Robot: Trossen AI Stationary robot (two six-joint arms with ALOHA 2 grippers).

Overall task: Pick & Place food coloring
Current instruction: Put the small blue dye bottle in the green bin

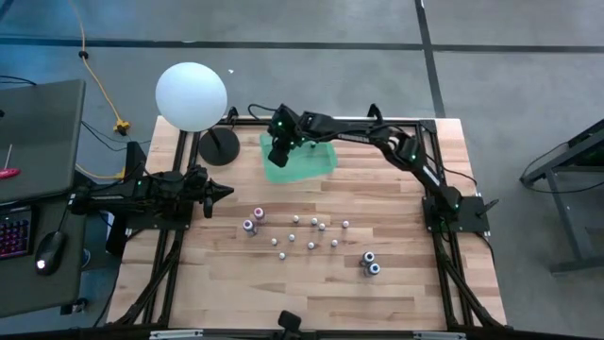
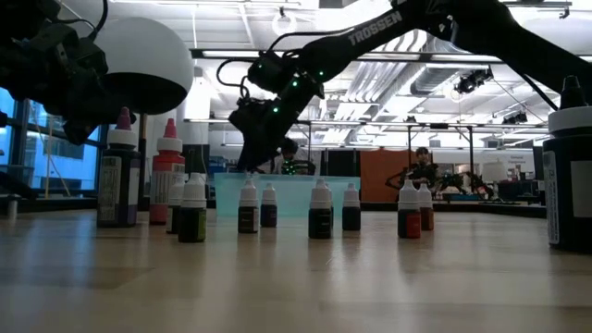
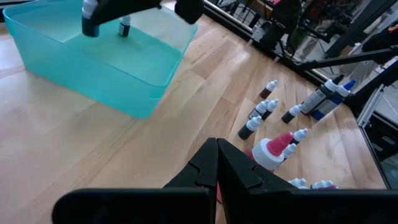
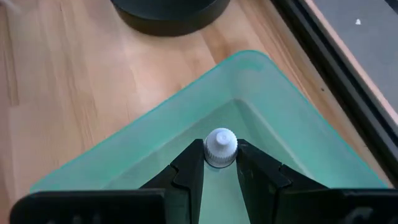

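A teal tray sits at the far middle of the table. My right gripper is over the tray's left part, shut on a tiny white-capped food coloring bottle. It also shows in the left wrist view. Several more tiny bottles stand upright on the table nearer the front. There are larger purple and red bottles at their left and blue ones at their right. My left gripper is shut and empty, hovering left of the bottles. My right gripper pinches the bottle just below its white cap between its two fingers. The fingers come from above, pointing down. The bottle is upright and hangs below the fingers inside the tray's corner. Whether its bottom touches the tray floor, I cannot tell.
A lamp with a big white globe and a round black base stands just left of the tray. A black frame runs along the table's edges. Bare wood lies between the tray and the bottles.
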